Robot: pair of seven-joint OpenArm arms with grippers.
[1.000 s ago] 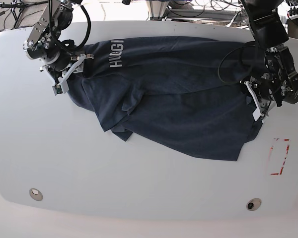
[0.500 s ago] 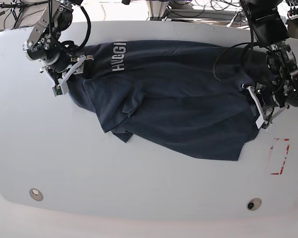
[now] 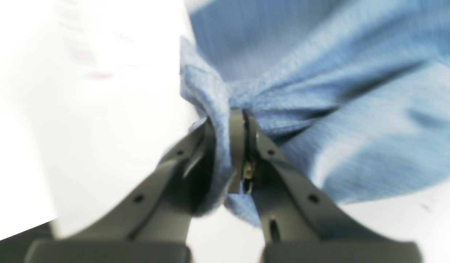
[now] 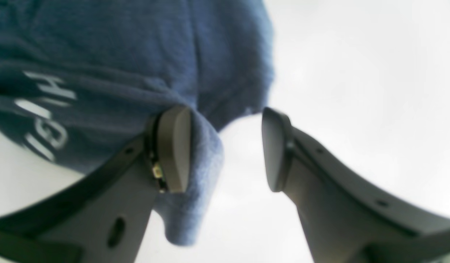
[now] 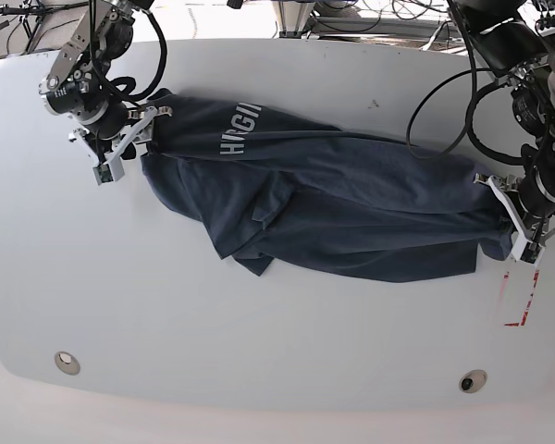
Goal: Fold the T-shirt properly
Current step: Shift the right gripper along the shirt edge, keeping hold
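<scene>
Dark navy heathered cotton T-shirt [image 5: 351, 217] with white lettering: soft, limp, light, bunching; left gripper [image 3: 236, 126] pinches its hem edge, right gripper [image 4: 226, 146] spread at sleeve; best grasped at corners.

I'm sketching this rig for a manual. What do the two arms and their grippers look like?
Both arms are black, built from rounded jointed housings with silver-ringed joints and looping black cables. The left gripper and right gripper carry light-coloured bracket pieces at the wrist. Close up, the fingers are dark grey, tapering, with small round holes and flat rounded pads.
</scene>
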